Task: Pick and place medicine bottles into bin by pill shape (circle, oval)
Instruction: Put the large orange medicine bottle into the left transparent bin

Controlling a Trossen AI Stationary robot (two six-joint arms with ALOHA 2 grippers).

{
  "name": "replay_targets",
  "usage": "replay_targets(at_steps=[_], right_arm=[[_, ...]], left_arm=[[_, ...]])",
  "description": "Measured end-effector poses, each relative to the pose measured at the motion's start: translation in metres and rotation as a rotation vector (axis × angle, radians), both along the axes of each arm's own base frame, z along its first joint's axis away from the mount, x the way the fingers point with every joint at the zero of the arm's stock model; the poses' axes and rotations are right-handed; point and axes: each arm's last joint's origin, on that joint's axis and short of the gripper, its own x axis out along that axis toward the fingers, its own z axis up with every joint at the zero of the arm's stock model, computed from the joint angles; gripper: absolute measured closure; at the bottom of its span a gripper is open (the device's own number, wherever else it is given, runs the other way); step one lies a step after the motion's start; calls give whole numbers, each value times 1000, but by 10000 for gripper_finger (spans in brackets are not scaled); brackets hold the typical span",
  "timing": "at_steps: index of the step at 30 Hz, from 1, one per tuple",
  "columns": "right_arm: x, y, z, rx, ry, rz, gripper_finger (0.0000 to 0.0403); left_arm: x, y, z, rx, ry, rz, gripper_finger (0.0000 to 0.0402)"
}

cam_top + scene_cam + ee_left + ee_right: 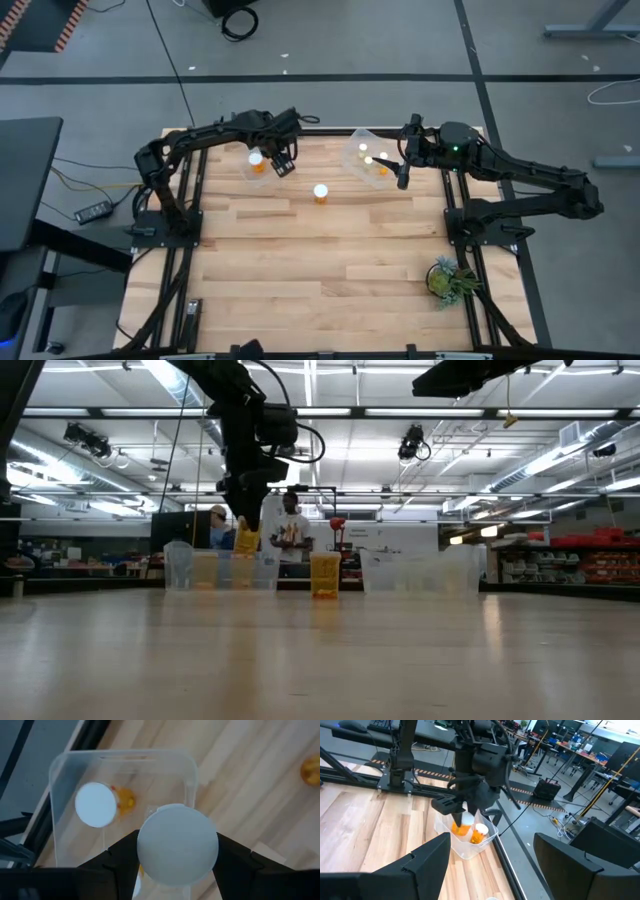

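A large workshop hall with ceiling lights stood behind the wooden tabletop (330, 260). The left gripper (176, 865) hung above the left clear bin (60, 780), its fingers (122, 857) pinching a medicine bottle (177, 851) just under its white cap. Below the fingers, two bottles (97, 804) already stood in this bin. Another bottle (320, 192) stood alone on the wood, between the two grippers. The right gripper (402, 175) waited beside the right bin (365, 155), fingers spread and empty. To do this step well, I think the held bottle should be centred fully inside the bin walls, lowered a little, then released gently so it does not bounce out
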Motion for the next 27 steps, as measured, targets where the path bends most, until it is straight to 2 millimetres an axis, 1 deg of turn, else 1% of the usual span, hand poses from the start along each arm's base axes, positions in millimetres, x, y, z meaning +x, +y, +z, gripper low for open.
replay_targets(at_steps=[5,10,14,20,27], right_arm=[[0,0,0,0,0,0,109],[0,0,0,-2,1,1,109],[0,0,0,0,0,0,109],[0,0,0,5,0,5,109],[0,0,0,7,1,6,109]], left_arm=[[-5,10,0,6,-9,28,185],[-6,14,-1,10,-20,45,180],[-4,16,0,16,-52,58,186],[0,21,-10,5,-50,67,181],[8,26,-28,-20,-36,65,185]])
